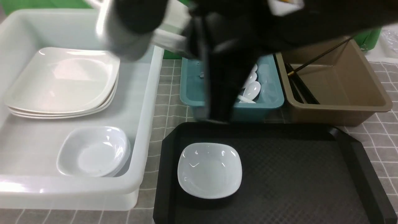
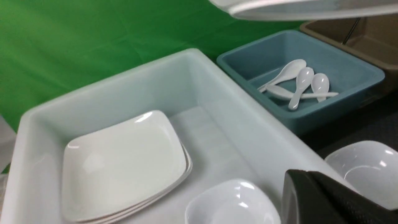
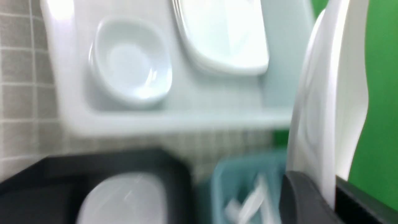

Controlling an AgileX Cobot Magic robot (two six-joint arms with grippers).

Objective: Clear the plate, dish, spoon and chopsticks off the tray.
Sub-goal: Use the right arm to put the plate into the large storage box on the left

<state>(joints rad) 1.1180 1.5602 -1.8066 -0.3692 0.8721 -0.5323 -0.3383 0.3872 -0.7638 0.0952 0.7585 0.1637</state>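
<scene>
R fingers: clamped on rim of plate.
L fingers: closed, nothing seen in them.
Plate: held edge-up, off tray; prob. above the bins, front view too blurred.
Dish: upright on tray, back-left.
Tray: on checked tabletop.
White bin: L of tray; plate stack at back, dish stack in front.
Teal bin: spoons inside.
Brown bin: chopsticks inside.
</scene>
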